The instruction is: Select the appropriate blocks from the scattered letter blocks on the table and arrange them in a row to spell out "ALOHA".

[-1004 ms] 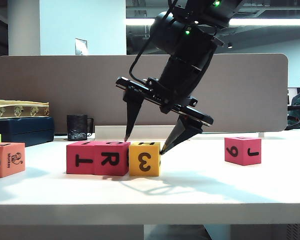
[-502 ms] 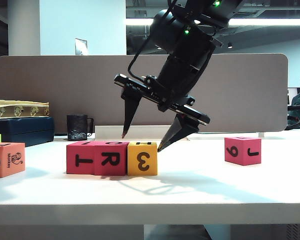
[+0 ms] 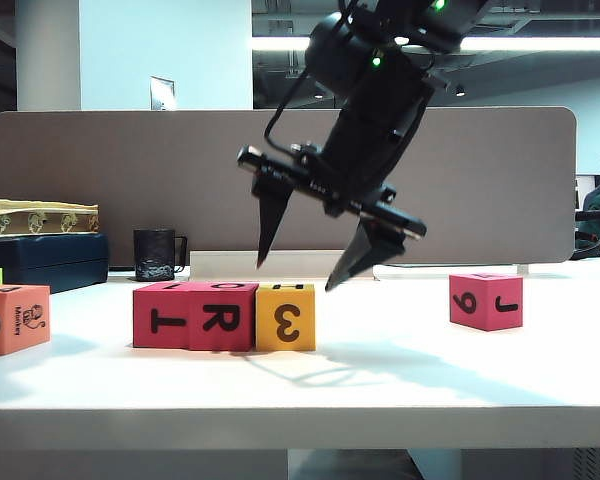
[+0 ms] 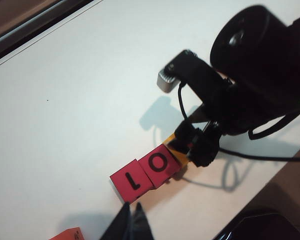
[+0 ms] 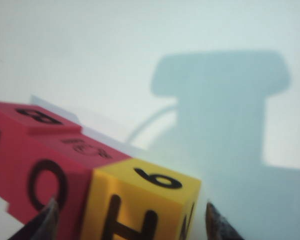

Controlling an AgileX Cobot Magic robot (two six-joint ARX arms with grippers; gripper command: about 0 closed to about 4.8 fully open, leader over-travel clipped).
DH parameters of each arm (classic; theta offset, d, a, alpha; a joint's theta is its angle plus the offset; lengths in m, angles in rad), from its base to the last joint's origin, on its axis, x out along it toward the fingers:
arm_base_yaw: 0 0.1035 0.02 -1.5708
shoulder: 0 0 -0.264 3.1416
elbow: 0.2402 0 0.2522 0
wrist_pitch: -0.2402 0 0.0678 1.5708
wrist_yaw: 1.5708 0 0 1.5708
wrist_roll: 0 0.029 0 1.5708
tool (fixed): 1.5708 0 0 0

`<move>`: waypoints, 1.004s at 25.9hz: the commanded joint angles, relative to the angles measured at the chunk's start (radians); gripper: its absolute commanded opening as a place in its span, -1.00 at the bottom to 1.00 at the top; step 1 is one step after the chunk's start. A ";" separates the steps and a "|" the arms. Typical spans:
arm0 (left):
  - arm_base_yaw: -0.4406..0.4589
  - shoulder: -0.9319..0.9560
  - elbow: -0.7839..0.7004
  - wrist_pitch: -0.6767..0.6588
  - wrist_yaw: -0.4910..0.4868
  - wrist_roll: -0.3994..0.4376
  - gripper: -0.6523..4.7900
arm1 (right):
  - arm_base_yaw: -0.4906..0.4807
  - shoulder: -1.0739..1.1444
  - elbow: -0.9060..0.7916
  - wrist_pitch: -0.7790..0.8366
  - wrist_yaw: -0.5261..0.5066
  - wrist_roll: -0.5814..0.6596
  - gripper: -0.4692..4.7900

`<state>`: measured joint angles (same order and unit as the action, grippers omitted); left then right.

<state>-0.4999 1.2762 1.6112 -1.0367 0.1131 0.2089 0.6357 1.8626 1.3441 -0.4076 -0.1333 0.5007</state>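
Right gripper [image 3: 293,277] (jaws wide) above yellow block [image 3: 286,317]; left gripper [image 4: 131,223] closed.

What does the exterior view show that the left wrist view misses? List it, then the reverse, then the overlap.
Exterior only: the lone red block far right, the orange block far left, a dark mug, the row's front faces T, R, 3.
Left wrist only: the shut left gripper, top letters L and O.
Both: the open right gripper above the yellow block, and the table.
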 commanded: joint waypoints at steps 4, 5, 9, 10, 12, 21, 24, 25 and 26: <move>0.000 -0.003 0.003 0.002 0.003 0.001 -0.78 | -0.071 -0.080 0.007 0.022 0.083 -0.072 0.59; 0.000 -0.003 0.003 -0.002 0.003 0.001 -0.78 | -0.100 -0.085 0.007 -0.027 0.089 -0.093 0.60; 0.000 -0.003 0.003 -0.002 0.003 0.001 -0.78 | -0.172 -0.085 0.007 -0.151 0.092 -0.156 0.61; 0.000 -0.003 0.003 0.000 0.003 0.001 -0.78 | -0.186 -0.085 0.007 -0.169 0.099 -0.173 0.62; 0.000 -0.003 0.003 0.007 0.003 0.001 -0.78 | -0.204 -0.087 0.007 -0.180 0.109 -0.202 0.63; 0.000 -0.003 0.003 0.021 -0.004 0.001 -0.78 | -0.257 -0.098 0.008 -0.212 0.178 -0.347 0.63; 0.000 -0.002 0.003 0.022 -0.004 0.001 -0.78 | -0.264 -0.098 0.008 -0.237 0.230 -0.384 0.64; 0.000 -0.002 0.003 0.023 -0.004 0.001 -0.78 | -0.269 -0.098 0.008 -0.249 0.257 -0.403 0.74; 0.000 -0.002 0.003 0.024 -0.004 0.000 -0.78 | -0.272 -0.098 0.008 -0.254 0.294 -0.405 0.88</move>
<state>-0.4999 1.2766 1.6112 -1.0286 0.1085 0.2089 0.3672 1.7710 1.3487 -0.6586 0.1204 0.1059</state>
